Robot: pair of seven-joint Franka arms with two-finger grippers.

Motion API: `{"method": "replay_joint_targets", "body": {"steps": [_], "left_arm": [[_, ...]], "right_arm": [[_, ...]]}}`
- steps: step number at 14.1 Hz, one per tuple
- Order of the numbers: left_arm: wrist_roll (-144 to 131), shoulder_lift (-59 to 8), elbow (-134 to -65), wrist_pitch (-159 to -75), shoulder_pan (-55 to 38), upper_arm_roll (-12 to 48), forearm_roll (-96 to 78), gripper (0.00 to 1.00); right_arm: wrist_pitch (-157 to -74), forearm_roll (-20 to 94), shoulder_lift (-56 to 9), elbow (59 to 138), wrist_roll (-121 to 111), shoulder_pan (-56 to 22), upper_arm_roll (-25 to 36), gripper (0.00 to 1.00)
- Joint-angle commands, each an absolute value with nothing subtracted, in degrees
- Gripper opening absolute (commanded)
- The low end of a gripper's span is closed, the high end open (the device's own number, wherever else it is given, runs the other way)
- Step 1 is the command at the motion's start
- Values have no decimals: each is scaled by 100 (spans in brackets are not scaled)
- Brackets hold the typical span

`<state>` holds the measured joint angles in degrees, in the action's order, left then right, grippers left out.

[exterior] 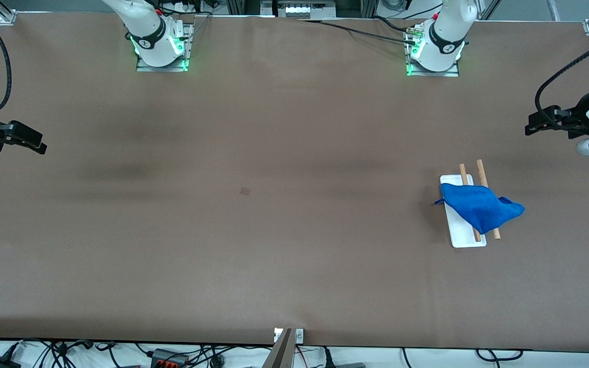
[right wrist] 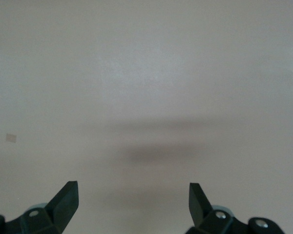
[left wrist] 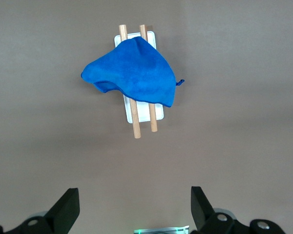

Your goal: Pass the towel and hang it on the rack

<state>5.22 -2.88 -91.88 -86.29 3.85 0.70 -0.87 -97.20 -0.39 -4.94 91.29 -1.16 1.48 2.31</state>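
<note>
Draped across the rack (exterior: 462, 232): the towel (exterior: 480, 207), bright blue, roughly triangular, lying over both wooden rods (exterior: 483, 176) and touching them along the middle stretch. Hangs off the rack toward the left arm's end of the counter, one pointed corner past the outer rod; a small blue tag or loop pokes out at the edge over the white base. Rod ends bare at both ends of the rack, poking out from under the cloth (the ends farther from the front camera run past the white base). Same layout in the left wrist view: towel (left wrist: 132, 73) over rack (left wrist: 158, 113), rods (left wrist: 153, 119) showing beneath the cloth.

Rack itself sits flat on the brown counter (exterior: 274, 245), toward the left arm's end.

Left gripper (exterior: 535, 125) up in the air over the counter's edge at the left arm's end, well apart from the rack, touching nothing. Fingers (left wrist: 66, 207) spread wide, nothing between them. Moving.

Right gripper (exterior: 36, 145) up over the counter at the right arm's end, very far from the rack. Fingers (right wrist: 63, 200) likewise spread wide and empty; only bare counter and a soft shadow under them in the right wrist view.

One small darker square mark (exterior: 245, 191) on the counter, well apart from the rack toward the right arm's end.
</note>
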Motion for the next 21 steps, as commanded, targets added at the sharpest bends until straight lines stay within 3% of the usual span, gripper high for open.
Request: {"method": "replay_joint_targets", "body": {"steps": [1, 21], "left_arm": [[11, 157, -9623, -8798, 290, -35, -141, 100], [-211, 360, -9633, -8824, 290, -44, -158, 100]], "right_arm": [[-9633, 9, -448, 9070, -237, 211, 176, 100], [-9607, 26, -448, 9079, -281, 202, 176, 100]]}}
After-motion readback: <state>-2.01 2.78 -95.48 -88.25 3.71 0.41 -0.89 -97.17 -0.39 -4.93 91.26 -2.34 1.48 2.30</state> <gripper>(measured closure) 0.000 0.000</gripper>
